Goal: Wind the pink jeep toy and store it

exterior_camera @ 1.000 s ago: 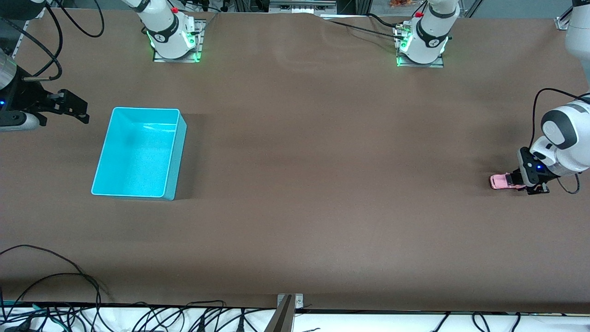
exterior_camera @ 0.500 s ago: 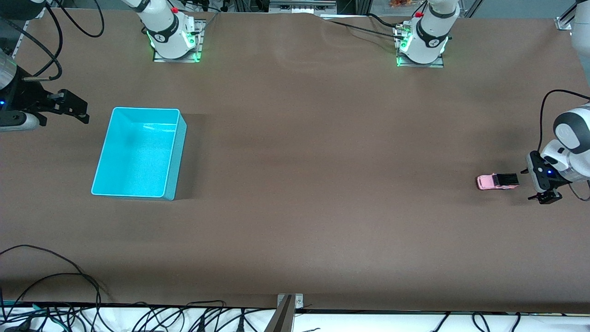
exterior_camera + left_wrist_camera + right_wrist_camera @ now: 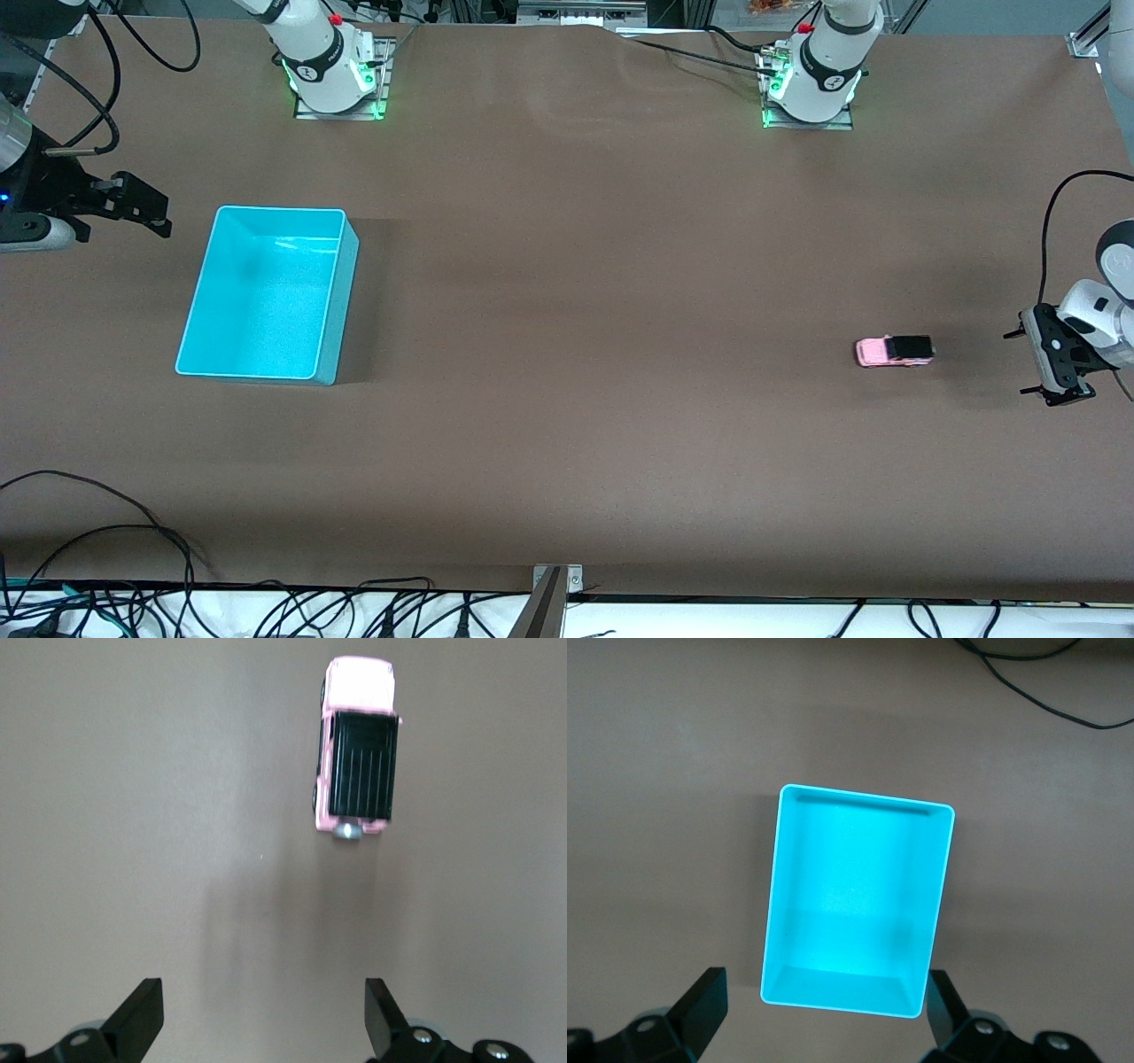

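The pink jeep toy (image 3: 895,351) stands on its wheels on the brown table near the left arm's end, pink hood pointing toward the right arm's end; it appears in the left wrist view as the jeep (image 3: 359,753) with its black roof up. My left gripper (image 3: 1015,362) is low over the table beside the jeep, toward the table's end, open and apart from it, with nothing between the jaws (image 3: 264,1010). My right gripper (image 3: 166,217) waits open beside the cyan bin (image 3: 266,292), which is empty (image 3: 859,895); the right gripper (image 3: 828,1001) holds nothing.
Both arm bases (image 3: 332,75) (image 3: 811,80) stand along the table's back edge. Black cables (image 3: 106,540) and a metal bracket (image 3: 556,580) lie at the edge nearest the front camera. Bare brown table stretches between jeep and bin.
The left gripper opened and let go of the jeep, then drew back toward the table's end. The jeep rolled along the table toward the right arm's end. The right arm stayed still.
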Controlling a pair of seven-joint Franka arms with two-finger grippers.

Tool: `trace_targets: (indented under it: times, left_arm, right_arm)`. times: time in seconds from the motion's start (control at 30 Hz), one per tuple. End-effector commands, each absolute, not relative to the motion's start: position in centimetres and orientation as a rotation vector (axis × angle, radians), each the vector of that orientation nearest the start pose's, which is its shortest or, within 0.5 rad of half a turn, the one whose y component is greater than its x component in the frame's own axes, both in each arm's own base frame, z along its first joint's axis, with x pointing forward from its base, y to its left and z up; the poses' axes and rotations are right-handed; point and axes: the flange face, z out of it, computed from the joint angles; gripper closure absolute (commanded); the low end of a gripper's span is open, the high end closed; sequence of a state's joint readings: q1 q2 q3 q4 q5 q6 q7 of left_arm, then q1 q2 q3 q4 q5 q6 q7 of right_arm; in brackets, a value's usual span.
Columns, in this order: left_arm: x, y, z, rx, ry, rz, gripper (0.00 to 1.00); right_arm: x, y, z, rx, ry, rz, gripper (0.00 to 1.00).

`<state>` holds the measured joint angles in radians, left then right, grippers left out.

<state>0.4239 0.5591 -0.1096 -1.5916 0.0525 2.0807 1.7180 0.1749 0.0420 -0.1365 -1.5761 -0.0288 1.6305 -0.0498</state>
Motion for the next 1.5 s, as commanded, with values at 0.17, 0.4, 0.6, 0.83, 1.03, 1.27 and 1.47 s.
trace_targets:
  times: [0.17, 0.4, 0.6, 0.83, 1.03, 1.27, 1.47]
  left_arm:
    - [65.6, 17.6, 34.8, -2.619, 1.926, 0.124, 0.0]
    - [65.7, 16.6, 35.5, -2.649, 1.876, 0.138, 0.0]
    - [65.7, 16.7, 35.5, -2.65, 1.874, 0.139, 0.0]
    - [65.6, 17.0, 35.4, -2.655, 1.866, 0.14, 0.0]
    - [65.3, 16.6, 35.3, -2.701, 1.834, 0.177, 0.0]
    - [65.1, 16.7, 35.2, -2.72, 1.813, 0.188, 0.0]
    - [65.1, 16.8, 35.1, -2.722, 1.812, 0.19, 0.0]
  right_arm:
    - [57.3, 2.0, 60.8, -3.159, -0.142, -0.029, 0.0]
    - [57.3, 2.1, 60.8, -3.158, -0.144, -0.029, 0.0]
    - [57.3, 2.0, 60.8, -3.158, -0.144, -0.029, 0.0]
    - [57.3, 2.1, 60.8, -3.158, -0.147, -0.032, 0.0]
    - [57.4, 2.1, 60.8, -3.157, -0.144, -0.034, 0.0]
    - [57.4, 2.2, 60.8, -3.157, -0.147, -0.037, 0.0]
    - [57.4, 2.2, 60.9, -3.157, -0.147, -0.039, 0.0]
